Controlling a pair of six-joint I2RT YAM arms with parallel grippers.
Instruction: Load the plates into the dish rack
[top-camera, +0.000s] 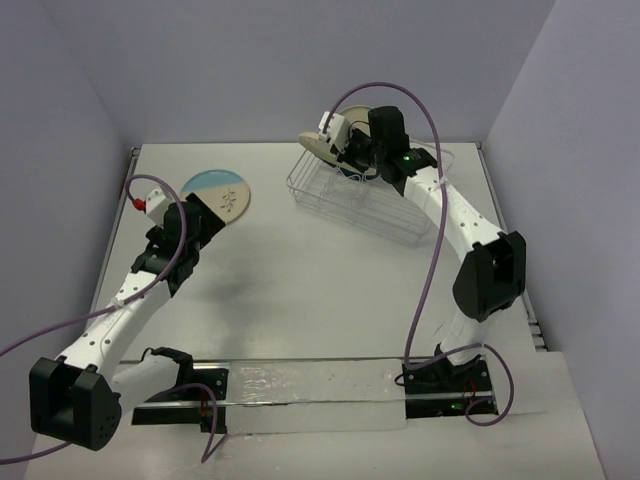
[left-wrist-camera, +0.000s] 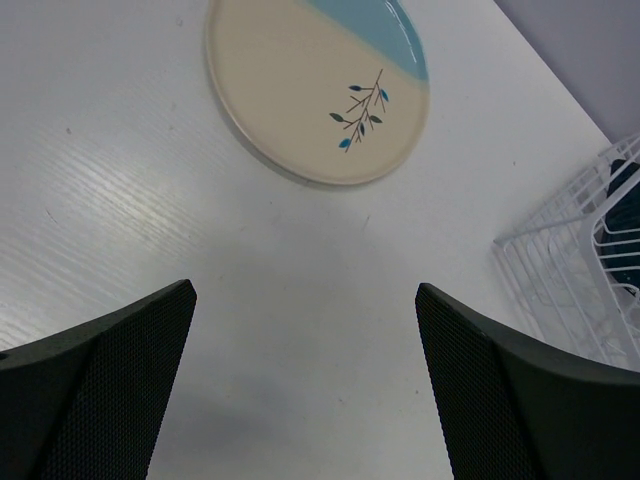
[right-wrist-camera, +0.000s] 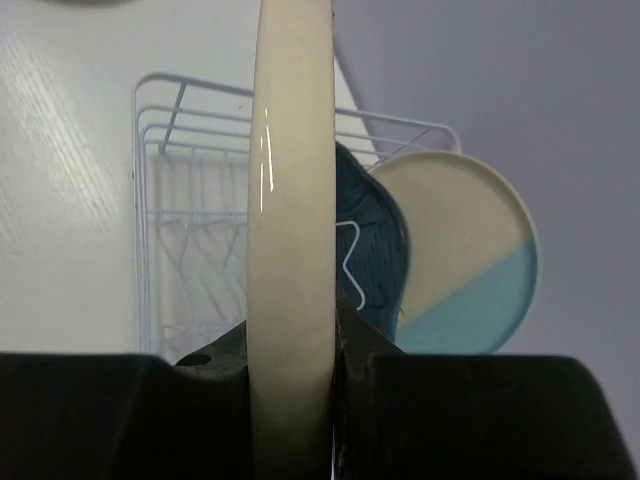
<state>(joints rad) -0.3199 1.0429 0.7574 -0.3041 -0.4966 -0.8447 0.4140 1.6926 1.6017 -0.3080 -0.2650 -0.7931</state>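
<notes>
A cream plate (right-wrist-camera: 290, 200), seen edge-on, stands upright between the jaws of my right gripper (right-wrist-camera: 292, 335), which is shut on it above the far left end of the wire dish rack (top-camera: 372, 200). Inside the dish rack (right-wrist-camera: 185, 190) a dark blue plate (right-wrist-camera: 378, 250) stands upright, and a cream and light blue plate (right-wrist-camera: 460, 260) stands behind it. Another cream and light blue plate (left-wrist-camera: 320, 90) with a dark sprig lies flat on the table. My left gripper (left-wrist-camera: 305, 385) hovers just short of it, open, with only bare table between its fingers (left-wrist-camera: 110, 390).
The dish rack's corner (left-wrist-camera: 585, 265) shows at the right of the left wrist view. Grey walls close the table in at the back and both sides. A clear strip (top-camera: 310, 385) runs between the arm bases at the near edge.
</notes>
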